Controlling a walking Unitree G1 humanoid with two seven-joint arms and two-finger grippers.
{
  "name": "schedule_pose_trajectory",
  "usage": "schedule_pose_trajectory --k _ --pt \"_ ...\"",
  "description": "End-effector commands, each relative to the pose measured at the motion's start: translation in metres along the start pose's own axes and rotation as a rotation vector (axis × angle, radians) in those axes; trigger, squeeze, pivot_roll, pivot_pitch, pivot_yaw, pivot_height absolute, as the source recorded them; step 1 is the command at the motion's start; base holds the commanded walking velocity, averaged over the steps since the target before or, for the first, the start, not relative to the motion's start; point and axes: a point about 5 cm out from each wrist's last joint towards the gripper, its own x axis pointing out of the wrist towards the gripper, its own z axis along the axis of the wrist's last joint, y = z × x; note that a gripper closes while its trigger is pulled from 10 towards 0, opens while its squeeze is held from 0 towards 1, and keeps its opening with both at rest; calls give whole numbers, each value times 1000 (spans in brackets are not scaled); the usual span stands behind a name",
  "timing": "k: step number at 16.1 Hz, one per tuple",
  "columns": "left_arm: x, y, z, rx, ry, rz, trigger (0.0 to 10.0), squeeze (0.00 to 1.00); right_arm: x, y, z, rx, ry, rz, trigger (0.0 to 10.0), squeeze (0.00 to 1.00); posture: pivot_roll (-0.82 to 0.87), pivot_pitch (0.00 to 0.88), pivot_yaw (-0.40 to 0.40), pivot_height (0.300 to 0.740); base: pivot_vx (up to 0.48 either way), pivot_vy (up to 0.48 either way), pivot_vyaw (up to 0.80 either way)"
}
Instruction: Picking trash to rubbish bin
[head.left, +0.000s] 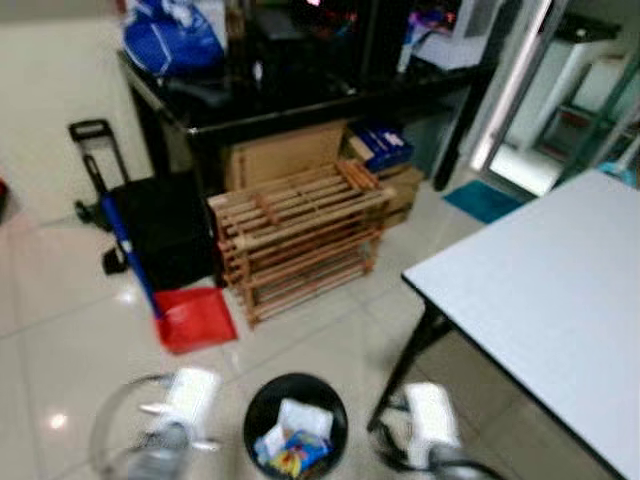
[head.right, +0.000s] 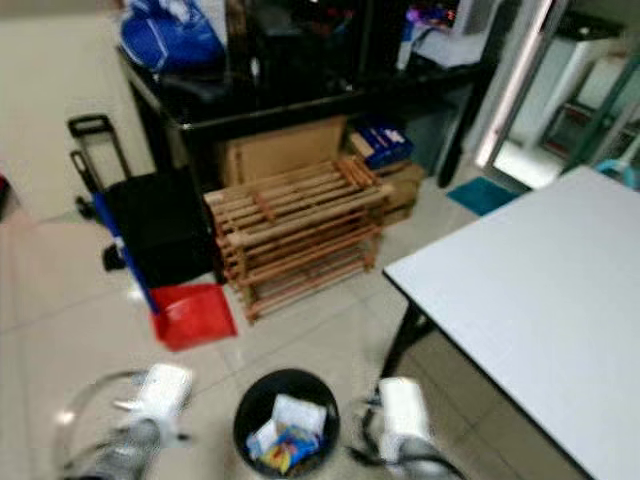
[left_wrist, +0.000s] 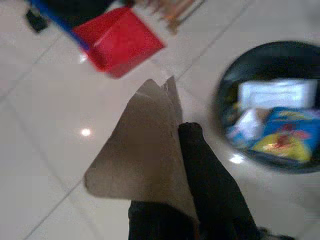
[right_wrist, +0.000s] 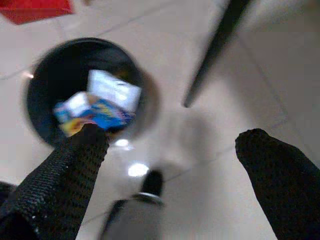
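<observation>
At the bottom centre of the head view stands the bin (head.left: 295, 425), between both arms. The left gripper (left_wrist: 192, 150), in the lower middle of its wrist view, pinches a card (left_wrist: 137, 160); the bin sits upper right. The right gripper (right_wrist: 175, 160) is spread, empty.

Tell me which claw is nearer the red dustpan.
Left. The left claw, shut on a piece of cardboard, is on the red dustpan's side of the black bin; the open right claw is beyond the bin, by the table leg.
</observation>
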Motion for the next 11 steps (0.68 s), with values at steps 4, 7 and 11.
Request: schedule_pose_trajectory --k 4,7,11 --pt "-1 13 -3 3 5 29 10000 0 2 7 6 34 -20 12 10000 0 22 0 -63 740 328 0 0" --pt "0 11 -2 4 4 21 10000 0 2 6 7 40 -22 10 10000 0 16 0 -58 740 0 0 0" --pt "0 10 -1 0 4 18 10000 0 2 4 9 63 -27 -1 10000 0 10 17 -58 740 0 0 0"
